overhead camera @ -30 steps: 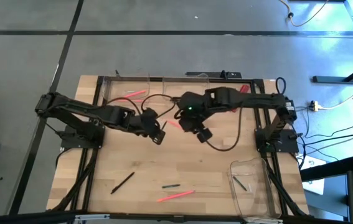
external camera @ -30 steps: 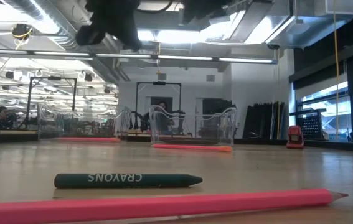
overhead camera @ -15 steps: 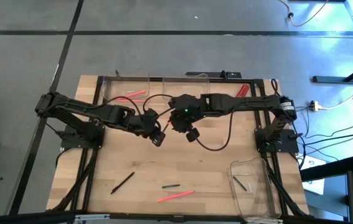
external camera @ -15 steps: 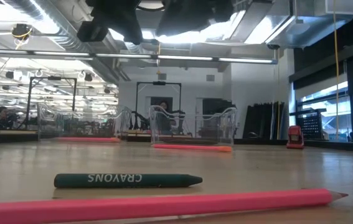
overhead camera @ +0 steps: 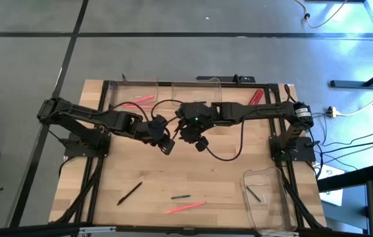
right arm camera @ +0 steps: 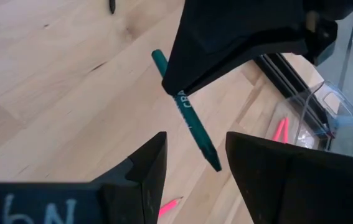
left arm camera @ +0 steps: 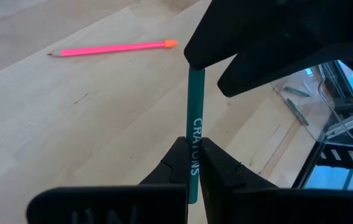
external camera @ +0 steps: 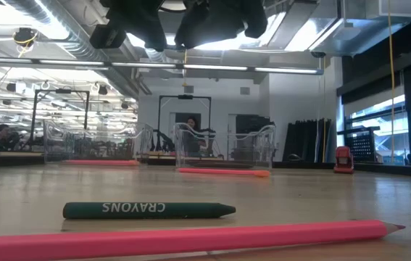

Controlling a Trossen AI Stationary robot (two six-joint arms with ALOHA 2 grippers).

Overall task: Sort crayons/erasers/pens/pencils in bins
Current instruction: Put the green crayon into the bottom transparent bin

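My left gripper (overhead camera: 167, 142) is shut on a green crayon (left arm camera: 194, 118) above the middle of the table. My right gripper (overhead camera: 197, 139) is open close beside it. Its two fingers stand on either side of the crayon's pointed end (right arm camera: 214, 164); I cannot tell that they touch it. Both grippers show at the top of the low view, the left (external camera: 134, 22) and the right (external camera: 219, 18). A black pen (overhead camera: 129, 193) lies flat on the table near the front left. Clear bins stand at the far edge (overhead camera: 133, 92) and at the near right corner (overhead camera: 265, 196). My left gripper pinches the crayon between its two fingers on the lettered wrapper (left arm camera: 193, 163), toward the blunt end. The fingers lie across the crayon. The blunt end (right arm camera: 159, 59) sticks out past them on one side, the long pointed part on the other. The crayon is lifted clear of the table.
Another green crayon (external camera: 147, 209) and a pink pencil (external camera: 183, 239) lie near the front edge, next to the pen. A pink pencil (left arm camera: 114, 48) lies on the wood below the grippers. The far left bin holds pink pencils (overhead camera: 137, 101). The near right bin holds a dark stick (overhead camera: 253, 193).
My right gripper has gone toward the table's left edge, up to my left gripper and the crayon it holds. The crayon has stayed in place.
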